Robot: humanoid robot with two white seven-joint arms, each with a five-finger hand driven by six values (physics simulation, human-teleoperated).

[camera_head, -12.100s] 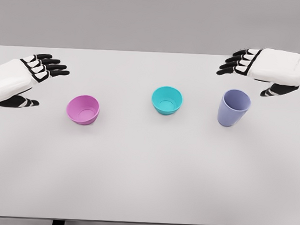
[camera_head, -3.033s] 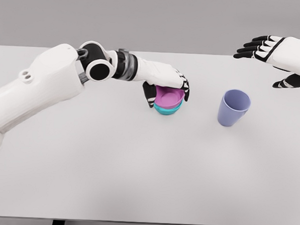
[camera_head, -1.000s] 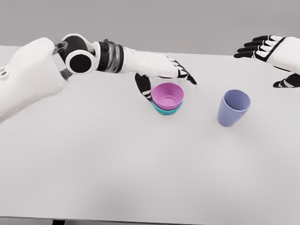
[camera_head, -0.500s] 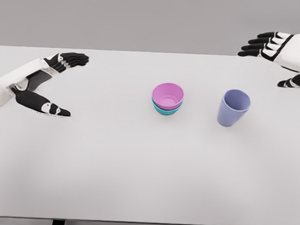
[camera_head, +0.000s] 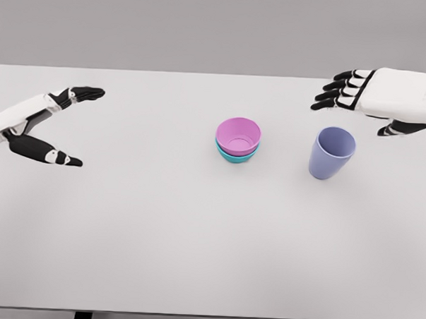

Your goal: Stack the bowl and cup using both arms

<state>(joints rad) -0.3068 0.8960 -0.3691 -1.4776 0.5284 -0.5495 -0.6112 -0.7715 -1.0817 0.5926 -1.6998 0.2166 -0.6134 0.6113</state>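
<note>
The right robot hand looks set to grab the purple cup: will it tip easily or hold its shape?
The cup is tall with a narrower base, so a sideways nudge could probably tip it. It looks like rigid plastic, likely light. The open right robot hand hovers behind it.

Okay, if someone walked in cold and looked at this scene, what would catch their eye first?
Probably the pink bowl nested in the teal bowl at the middle of the white table, the brightest spot there. Next, the lavender cup standing upright to their right, with the open right hand hovering just behind it. The left hand is open at the far left edge.
</note>
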